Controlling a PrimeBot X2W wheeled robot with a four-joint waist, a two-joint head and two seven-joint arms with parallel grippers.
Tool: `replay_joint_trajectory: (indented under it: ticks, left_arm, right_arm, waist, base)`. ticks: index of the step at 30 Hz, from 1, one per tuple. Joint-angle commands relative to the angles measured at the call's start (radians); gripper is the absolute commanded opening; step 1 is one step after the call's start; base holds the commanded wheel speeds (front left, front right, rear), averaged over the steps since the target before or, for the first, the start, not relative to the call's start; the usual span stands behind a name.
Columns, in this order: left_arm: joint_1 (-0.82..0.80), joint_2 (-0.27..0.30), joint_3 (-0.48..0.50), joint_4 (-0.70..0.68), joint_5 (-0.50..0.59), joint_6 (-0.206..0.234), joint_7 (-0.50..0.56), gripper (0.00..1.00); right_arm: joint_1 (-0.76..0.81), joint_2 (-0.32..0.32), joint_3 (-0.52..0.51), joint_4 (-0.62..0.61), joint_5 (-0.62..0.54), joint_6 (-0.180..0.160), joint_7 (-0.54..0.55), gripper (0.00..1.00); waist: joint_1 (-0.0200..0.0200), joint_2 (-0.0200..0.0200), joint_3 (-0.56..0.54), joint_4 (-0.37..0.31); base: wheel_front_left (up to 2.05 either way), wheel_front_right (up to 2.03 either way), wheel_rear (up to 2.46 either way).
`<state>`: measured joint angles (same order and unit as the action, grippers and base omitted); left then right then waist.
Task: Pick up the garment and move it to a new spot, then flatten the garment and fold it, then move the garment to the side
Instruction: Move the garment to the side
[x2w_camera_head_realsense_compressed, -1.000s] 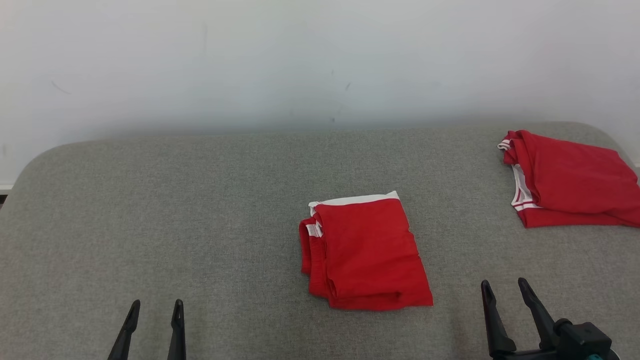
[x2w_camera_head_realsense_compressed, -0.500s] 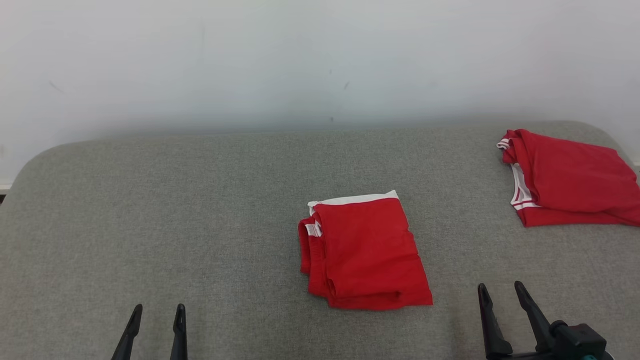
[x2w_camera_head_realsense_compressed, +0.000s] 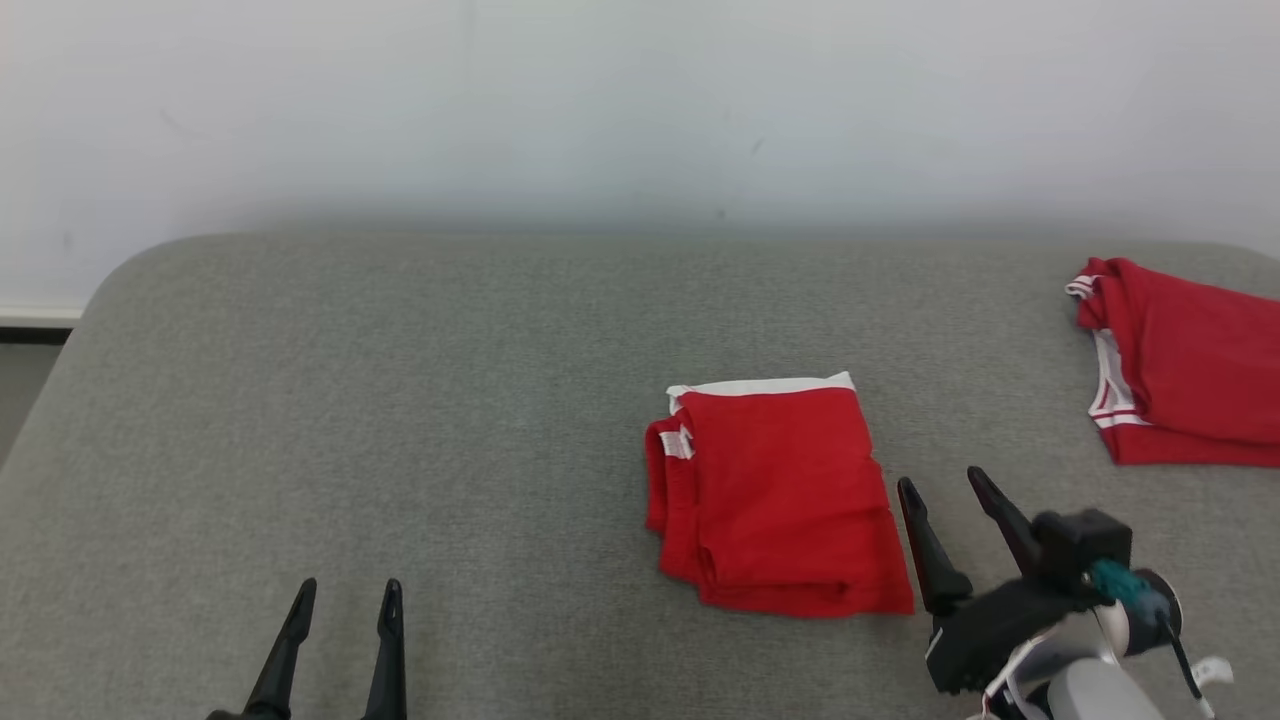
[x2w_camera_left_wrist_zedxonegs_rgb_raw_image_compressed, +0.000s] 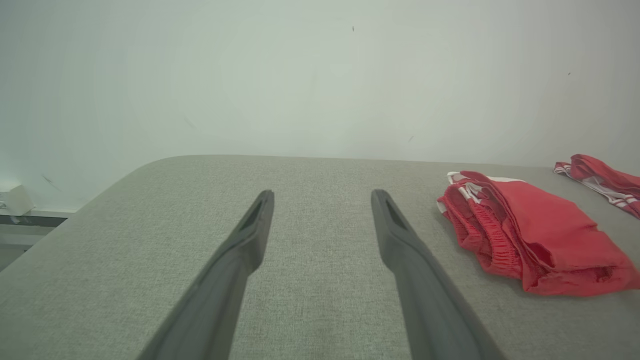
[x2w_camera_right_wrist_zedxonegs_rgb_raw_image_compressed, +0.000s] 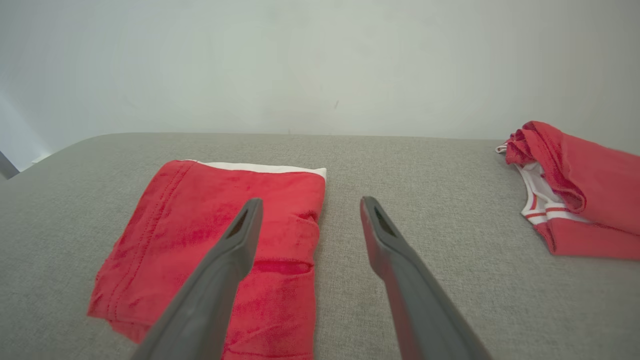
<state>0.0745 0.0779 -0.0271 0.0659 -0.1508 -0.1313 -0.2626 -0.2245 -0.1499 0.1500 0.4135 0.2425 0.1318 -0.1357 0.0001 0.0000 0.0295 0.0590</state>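
A folded red garment (x2w_camera_head_realsense_compressed: 775, 495) with a white band along its far edge lies near the middle of the grey padded table (x2w_camera_head_realsense_compressed: 400, 400). It also shows at the right in the left wrist view (x2w_camera_left_wrist_zedxonegs_rgb_raw_image_compressed: 530, 240) and at the lower left in the right wrist view (x2w_camera_right_wrist_zedxonegs_rgb_raw_image_compressed: 210, 240). My right gripper (x2w_camera_head_realsense_compressed: 942, 485) stands open just beside the garment's right edge, with nothing between its fingers; its left finger (x2w_camera_right_wrist_zedxonegs_rgb_raw_image_compressed: 235, 245) hangs over the cloth. My left gripper (x2w_camera_head_realsense_compressed: 345, 597) is open and empty at the lower left, well away from the garment.
A second folded red garment (x2w_camera_head_realsense_compressed: 1190, 365) with white and red striped trim lies at the table's far right edge, also seen in the right wrist view (x2w_camera_right_wrist_zedxonegs_rgb_raw_image_compressed: 575, 190). A pale wall (x2w_camera_head_realsense_compressed: 640, 100) stands right behind the table. The table's rounded left corner (x2w_camera_head_realsense_compressed: 130, 270) drops off toward the floor.
The head camera has turned, shifting the whole picture rightward. My right gripper has moved forward and left, up to the garment's right edge. The garment lies as before.
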Motion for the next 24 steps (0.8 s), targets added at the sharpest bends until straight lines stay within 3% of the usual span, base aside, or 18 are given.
replay_joint_trajectory:
  ticks: [1,14,24]
  left_arm:
    - [-0.015,-0.004,-0.005,0.003,0.003,0.001,-0.003,1.00]
    - [-0.073,-0.022,-0.034,0.024,-0.020,0.001,-0.003,1.00]
    - [-0.086,-0.026,-0.025,0.033,-0.022,0.001,-0.003,1.00]
  right_arm:
    - [-0.027,-0.010,0.004,0.020,0.002,-0.003,0.008,1.00]
    - [-0.285,-0.038,0.043,0.374,0.031,-0.003,0.077,1.00]
    - [-0.329,-0.001,0.094,0.571,0.056,-0.003,0.095,1.00]
  waist:
    - [-0.0001,0.0000,0.017,0.029]
    - [-0.0001,0.0000,0.103,0.126]
    - [-0.0001,0.0000,0.118,0.126]
  base:
    - [0.00,0.00,0.00]
    - [0.00,0.00,0.00]
    - [0.00,0.00,0.00]
